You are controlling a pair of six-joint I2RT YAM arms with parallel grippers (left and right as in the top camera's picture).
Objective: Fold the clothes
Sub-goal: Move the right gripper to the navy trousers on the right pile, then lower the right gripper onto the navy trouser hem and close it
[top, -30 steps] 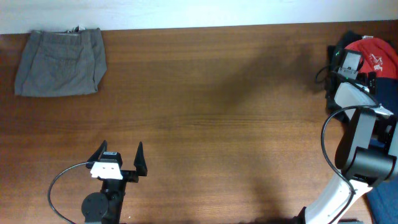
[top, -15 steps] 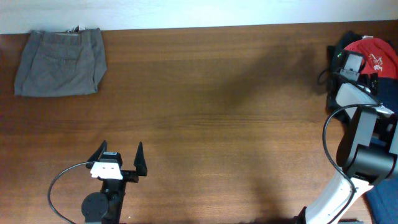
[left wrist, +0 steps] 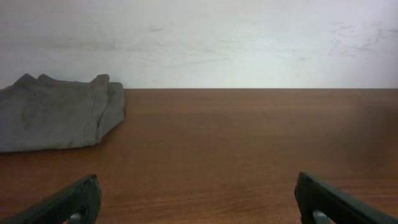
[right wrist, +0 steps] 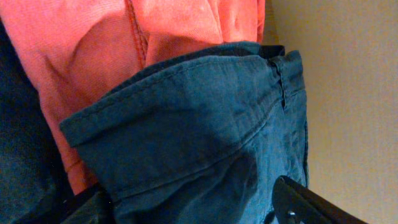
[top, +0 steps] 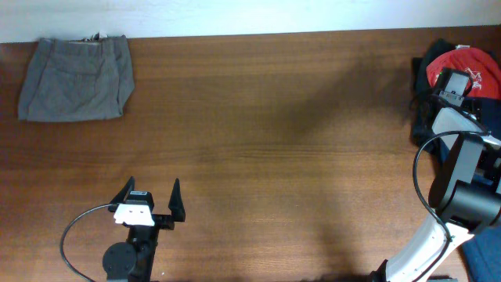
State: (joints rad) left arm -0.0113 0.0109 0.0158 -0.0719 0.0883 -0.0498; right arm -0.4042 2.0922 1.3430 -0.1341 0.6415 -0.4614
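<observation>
I'm working the pick at the far right w/ the right gripper (top: 452, 77). It's hanging over the heap of clothes at the table (top: 274, 141) edge, where the navy shorts (right wrist: 199, 130) are lying partly over the red T-shirt (right wrist: 168, 31). In the wrist cam a folded navy edge w/ a seam is filling the space ahead of the fingers (right wrist: 311, 205). One finger is showing at bottom right, but the other side is too dark to read, so I can't tell if they're biting cloth or just straddling it.

Doing this well, imo: I'm aiming to take only the navy layer, near that stitched edge, and not the red one below. I'm wanting the fold sitting deep btw the pads, then a slow lift so the T-shirt isn't dragging along. Soft cloth sags and slips, so a shallow pinch is the main risk.

Pose: the right arm is reaching from the near right corner toward the far edge, wrist tipped down onto the heap. The left gripper (top: 150, 196) is sitting near front left, fingers spread wide and holding nothing. It's pointing across the wood to the right of the grey shorts (top: 76, 78), which are lying folded at the far left corner, well apart from it.
</observation>
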